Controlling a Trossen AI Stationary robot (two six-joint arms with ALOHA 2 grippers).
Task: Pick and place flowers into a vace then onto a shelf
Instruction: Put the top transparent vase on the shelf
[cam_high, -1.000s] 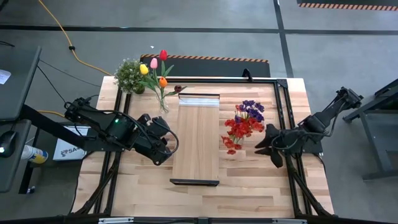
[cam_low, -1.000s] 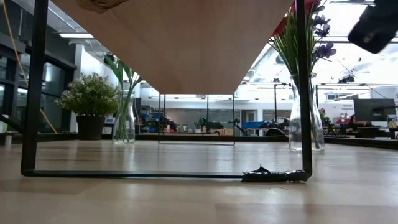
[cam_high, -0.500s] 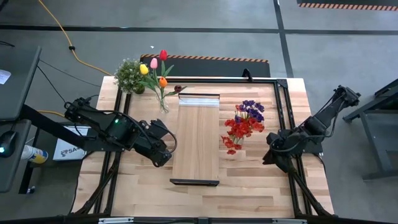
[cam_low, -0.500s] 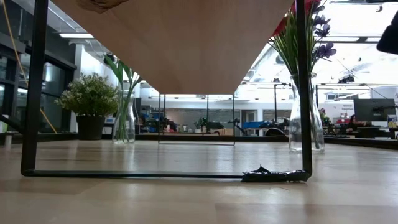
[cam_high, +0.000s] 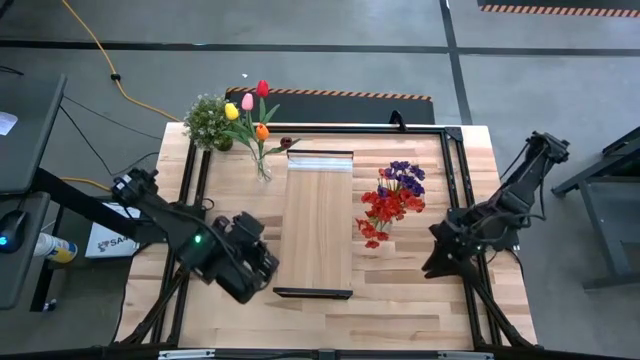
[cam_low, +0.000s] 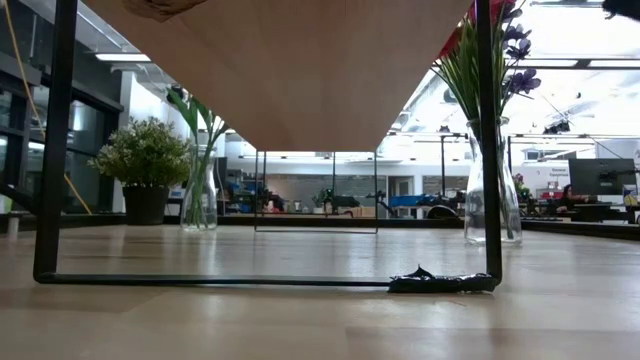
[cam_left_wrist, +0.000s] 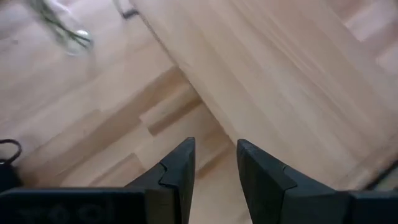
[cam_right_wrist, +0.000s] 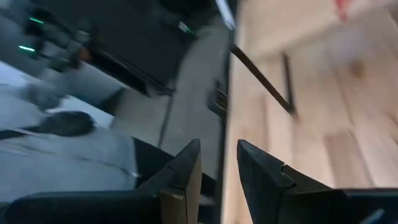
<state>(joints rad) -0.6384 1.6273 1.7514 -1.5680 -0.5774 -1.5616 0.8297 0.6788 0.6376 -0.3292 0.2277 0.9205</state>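
Observation:
The flowers stand in two clear vases on the table. The tulips (cam_high: 250, 108) are in the vase (cam_low: 198, 205) left of the shelf's far end. The red sprays and purple cluster (cam_high: 392, 198) are in the vase (cam_low: 491, 190) right of the shelf. The shelf (cam_high: 319, 222) is a light wood board raised on a black frame. My left gripper (cam_high: 256, 277) hovers by the shelf's near left corner, its fingers (cam_left_wrist: 180, 168) a narrow gap apart and empty. My right gripper (cam_high: 436, 263) is right of the red and purple bunch, nearer the table's front edge, narrowly open and empty (cam_right_wrist: 214, 165).
A bushy green potted plant (cam_high: 208, 121) stands at the table's far left corner. The black frame's leg and foot bar (cam_low: 270, 280) run low across the table under the shelf. Black rails (cam_high: 455, 180) run along the table's right side.
My left gripper has drawn back toward the table's near edge, ending beside the shelf's near left corner. My right gripper has moved away from the red and purple bunch toward the table's near edge and has left the low view upward.

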